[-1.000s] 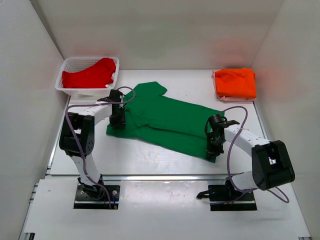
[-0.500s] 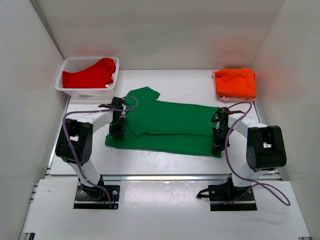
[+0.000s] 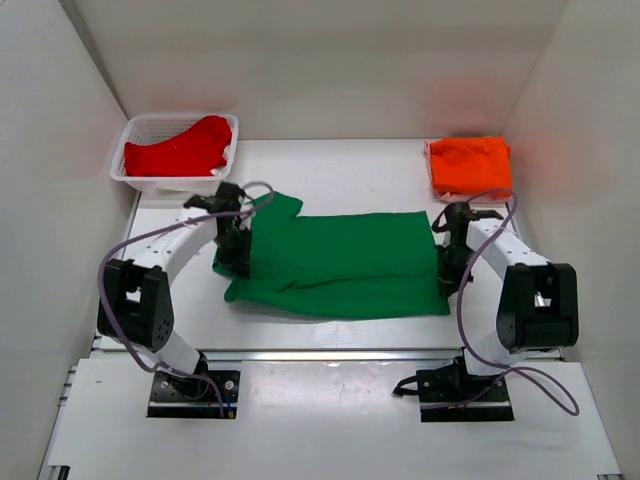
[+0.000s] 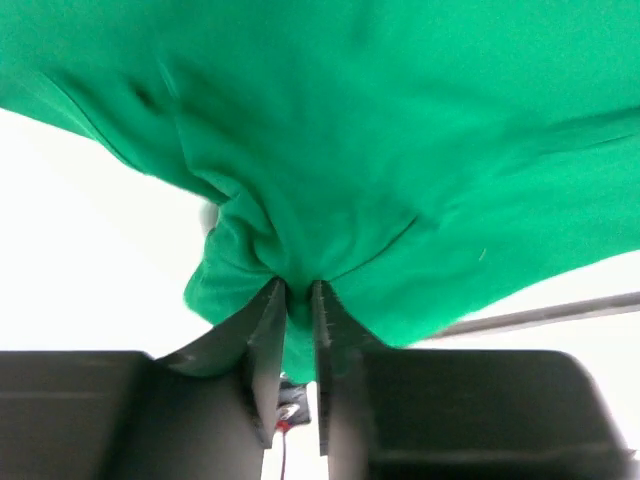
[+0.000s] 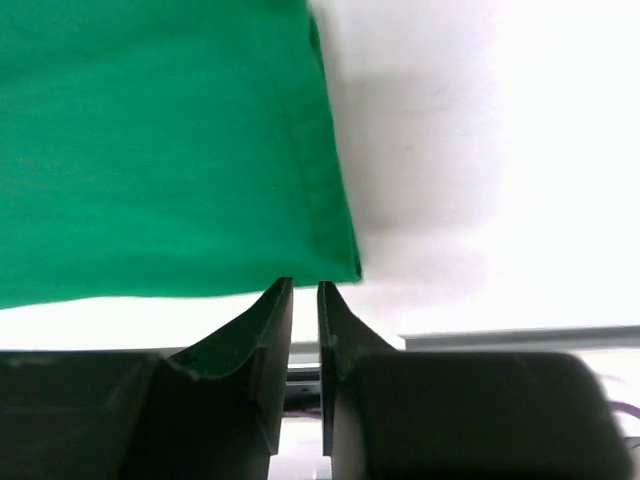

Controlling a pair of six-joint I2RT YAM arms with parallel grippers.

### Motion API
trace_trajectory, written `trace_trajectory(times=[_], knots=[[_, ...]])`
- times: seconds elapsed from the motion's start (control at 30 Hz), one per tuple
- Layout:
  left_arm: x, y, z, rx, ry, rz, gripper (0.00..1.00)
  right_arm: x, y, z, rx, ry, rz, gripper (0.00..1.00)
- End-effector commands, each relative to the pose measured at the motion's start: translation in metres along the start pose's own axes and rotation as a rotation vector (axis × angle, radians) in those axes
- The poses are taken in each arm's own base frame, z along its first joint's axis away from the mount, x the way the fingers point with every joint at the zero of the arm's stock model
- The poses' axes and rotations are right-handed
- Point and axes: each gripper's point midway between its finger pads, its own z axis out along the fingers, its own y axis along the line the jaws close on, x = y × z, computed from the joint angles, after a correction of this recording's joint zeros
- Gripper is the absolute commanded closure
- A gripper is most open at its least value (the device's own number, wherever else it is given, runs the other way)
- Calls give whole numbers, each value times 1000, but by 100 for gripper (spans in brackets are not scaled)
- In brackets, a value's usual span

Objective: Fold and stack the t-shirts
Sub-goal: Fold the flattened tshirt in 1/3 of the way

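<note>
We see the green shirt [image 3: 340, 265] spread flat across the middle of the worktop [image 3: 350, 180], stretched between the two arms. The left pincer [image 4: 298, 290] is nearly closed, with a bunch of the shirt's left edge pinched between its fingers. The right pincer [image 5: 305, 287] is slightly open and empty, just above the shirt's right corner. The orange shirt [image 3: 470, 166] lies folded at the far right. The red shirt [image 3: 180, 148] sits in the basket [image 3: 150, 125] at the far left.

Three t-shirts are counted: a green t-shirt [image 3: 340, 265], an orange t-shirt [image 3: 470, 165] and a red t-shirt [image 3: 185, 145]. More may be hidden in the orange pile. One basket [image 3: 150, 122] is seen.
</note>
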Motion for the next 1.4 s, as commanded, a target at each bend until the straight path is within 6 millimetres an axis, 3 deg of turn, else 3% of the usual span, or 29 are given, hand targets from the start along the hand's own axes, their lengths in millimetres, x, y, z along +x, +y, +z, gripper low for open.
trace_trajectory(times=[0.0, 0.13, 0.2, 0.27, 0.33, 0.47, 0.53, 0.6, 0.67, 0.73, 0.77, 0.9, 0.93, 1.07, 1.13, 1.27, 1.37], knots=[[-80, -9, -75, 95, -307, -35, 68, -43, 1, -52, 14, -186, -17, 85], [-140, 3, -93, 69, -372, -59, 63, -91, 7, -75, -7, -291, -4, 81], [-153, 4, -86, 83, -286, -48, 67, -106, 10, -70, -6, -274, -6, 80], [-146, 1, -77, 103, -211, -28, 68, -119, 15, -73, -14, -282, -23, 80], [-118, 2, -53, 84, -128, -8, 65, -123, 24, -66, -20, -281, -58, 80], [-107, 4, -41, 125, -192, -56, 64, -133, 31, -60, -23, -299, -80, 81], [-100, 5, -41, 127, -170, -55, 63, -136, 62, -68, -125, -314, -156, 82], [-85, 8, -40, 101, -129, -44, 64, -136, 94, -78, -152, -357, -247, 82], [-68, 4, -40, 103, -97, -33, 63, -121, 132, -80, -186, -371, -347, 83], [-35, 3, -31, 91, -32, -42, 62, -112, 149, -75, -227, -377, -349, 83], [-27, -1, -33, 95, -42, -31, 62, -104, 158, -71, -273, -362, -348, 83], [35, 6, -6, 53, 48, -49, 59, -83, 166, -57, -324, -339, -342, 83], [57, 11, 5, 34, 105, -58, 59, -79, 166, -64, -331, -362, -336, 84], [80, 16, 8, -3, 136, -51, 62, -68, 171, -61, -359, -377, -371, 85], [74, 12, -4, 27, 82, -60, 63, -62, 180, -63, -395, -394, -394, 85], [39, 11, -40, 76, -179, -175, 60, -45, 228, -76, -544, -511, -498, 85], [17, 9, -49, 132, -408, -267, 56, -34, 259, -86, -615, -606, -577, 84]])
